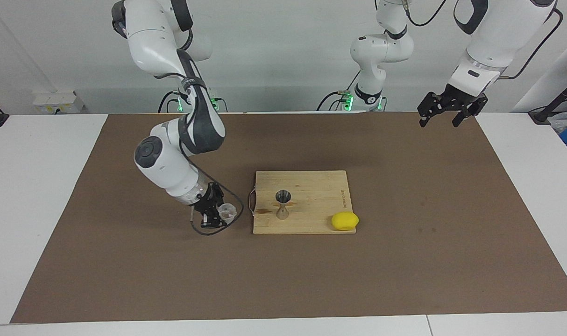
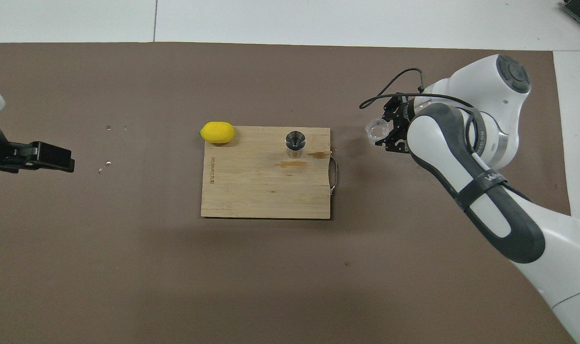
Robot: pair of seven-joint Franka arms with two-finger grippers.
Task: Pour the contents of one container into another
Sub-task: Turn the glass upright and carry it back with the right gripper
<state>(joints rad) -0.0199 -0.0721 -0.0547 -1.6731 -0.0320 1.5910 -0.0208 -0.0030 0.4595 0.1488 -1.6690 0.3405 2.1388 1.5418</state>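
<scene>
The bench (image 1: 36, 196) is white, and a large brown mat (image 1: 405, 242) covers most of its top. In the middle of the mat lies a wooden cutting board (image 1: 311, 186) with a thin metal handle (image 1: 251, 205) at its edge toward the right arm's end of the bench. Two small wet stains are visible on the board near the steel jigger (image 1: 283, 203), which stands upright on the board. A yellow lemon (image 1: 344, 220) rests at the board's corner that is farther from the robots and toward the left arm's end.

A few tiny shiny drops (image 2: 107, 163) lie on the mat toward the left arm's end. The wall at the robots' end of the room is plain and pale, with a white socket box (image 1: 54, 100) low on it.

The right end effector (image 1: 216, 215) is low over the mat beside the board, toward the right arm's end, and it is clamped on the clear glass cup (image 1: 226, 211). The cup is held nearly upright, with its mouth up, and is well apart from the jigger.

The left end effector (image 1: 444, 119) waits in the air over the mat's corner at the left arm's end, with its fingers apart and nothing between them.
</scene>
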